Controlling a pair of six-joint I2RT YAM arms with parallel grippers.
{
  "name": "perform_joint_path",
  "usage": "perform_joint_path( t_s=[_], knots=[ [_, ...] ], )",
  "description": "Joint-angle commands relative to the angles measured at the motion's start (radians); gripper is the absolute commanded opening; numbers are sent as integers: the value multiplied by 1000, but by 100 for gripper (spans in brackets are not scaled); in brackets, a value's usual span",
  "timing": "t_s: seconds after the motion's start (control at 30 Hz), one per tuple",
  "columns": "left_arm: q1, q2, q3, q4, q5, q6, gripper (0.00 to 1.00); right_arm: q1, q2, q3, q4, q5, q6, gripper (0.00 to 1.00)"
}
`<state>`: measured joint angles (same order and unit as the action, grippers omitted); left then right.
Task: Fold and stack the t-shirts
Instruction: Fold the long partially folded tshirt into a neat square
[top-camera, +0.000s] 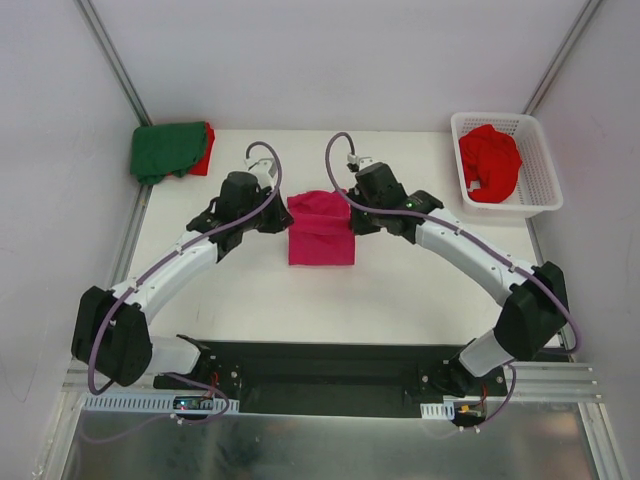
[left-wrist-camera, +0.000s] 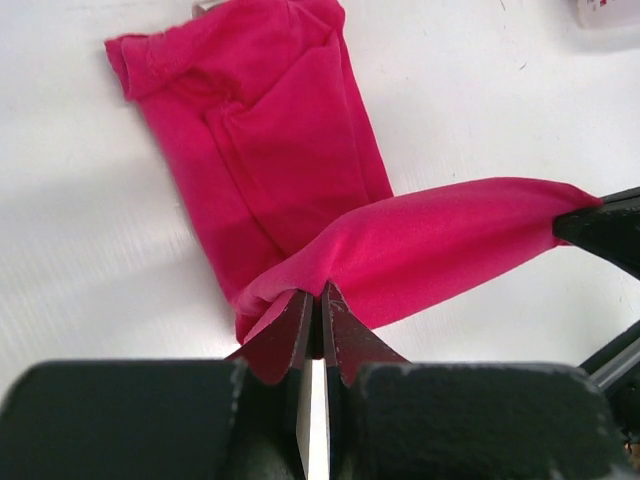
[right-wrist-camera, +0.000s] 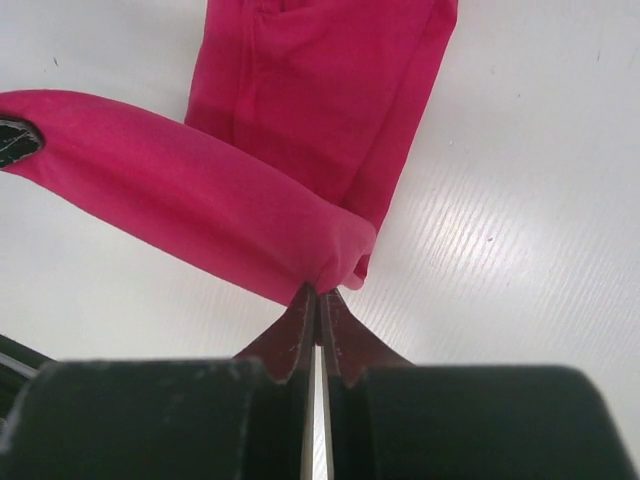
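At the table's (top-camera: 250, 290) far left, the green t-shirt (top-camera: 165, 150) lay folded on a red t-shirt (top-camera: 206, 150). In the middle, the left gripper (left-wrist-camera: 318, 300) and right gripper (right-wrist-camera: 318, 295), both clamped tight, each pinched an end of the partly folded magenta t-shirt's (top-camera: 320, 240) raised edge. A crumpled red shirt (top-camera: 488, 162) lay unfolded in the basket (top-camera: 545, 170), far right.

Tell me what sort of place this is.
Probably a robotics lab test cell: left arm and right arm mounted at a white table's near edge, plain walls with metal framing, and a pink t-shirt as practice cloth.
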<state>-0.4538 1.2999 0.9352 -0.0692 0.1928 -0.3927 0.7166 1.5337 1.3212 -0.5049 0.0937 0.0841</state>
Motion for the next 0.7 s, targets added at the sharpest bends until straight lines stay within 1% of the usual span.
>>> perform_joint_path(
  t_s=[0.0,0.17,0.23,0.47,0.67],
  knots=[
    [33,50,76,55,26,58,0,-46,35,76,23,-38,-53,1],
    [75,137,108,100,51,69,0,-97,118,116,69,-86,-72,1],
    [86,160,123,108,56,71,0,-111,141,128,89,-127,-78,1],
    [132,257,140,167,71,61,0,-178,250,179,141,-209,-78,1],
    [161,326,158,204,79,66,0,-212,336,213,178,-253,-78,1]
  ],
)
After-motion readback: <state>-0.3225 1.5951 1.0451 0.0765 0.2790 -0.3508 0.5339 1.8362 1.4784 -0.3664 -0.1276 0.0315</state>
